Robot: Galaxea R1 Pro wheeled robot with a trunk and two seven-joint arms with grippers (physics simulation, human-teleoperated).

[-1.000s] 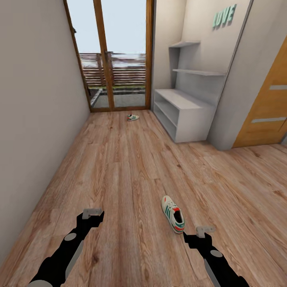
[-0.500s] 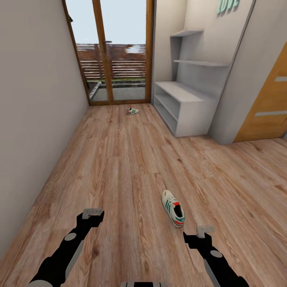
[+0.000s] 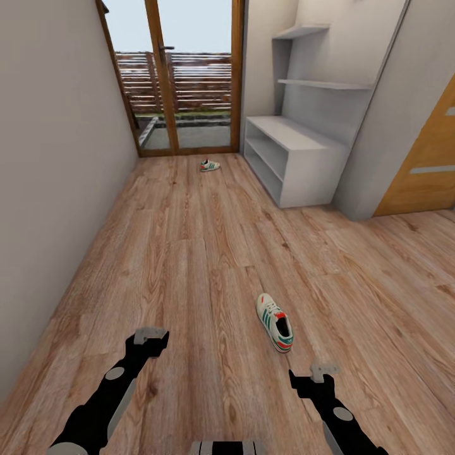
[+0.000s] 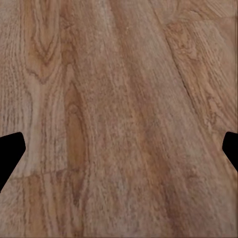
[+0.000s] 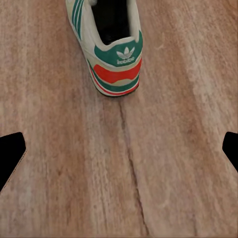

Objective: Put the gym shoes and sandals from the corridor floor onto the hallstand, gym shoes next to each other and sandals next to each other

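Hovering over bare corridor floor (image 3: 189, 253), the left gripper (image 3: 150, 335) has jaws spread, holding nothing. One gym shoe (image 3: 274, 321) lies just ahead of the right gripper (image 3: 322, 370), also spread; another gym shoe (image 3: 210, 165) lies far off near the hallstand (image 3: 297, 158).

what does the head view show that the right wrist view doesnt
Head view alone: the far gym shoe lying by the glass door, the hallstand against the right wall with its shelves bare, the wooden door to the right of it, and both arms, left gripper and right gripper held above the planks.

Right wrist view alone: the near gym shoe's heel close up, green tab with a white logo over a red patch.

Both: the near gym shoe on the corridor floor, just ahead of the right gripper.
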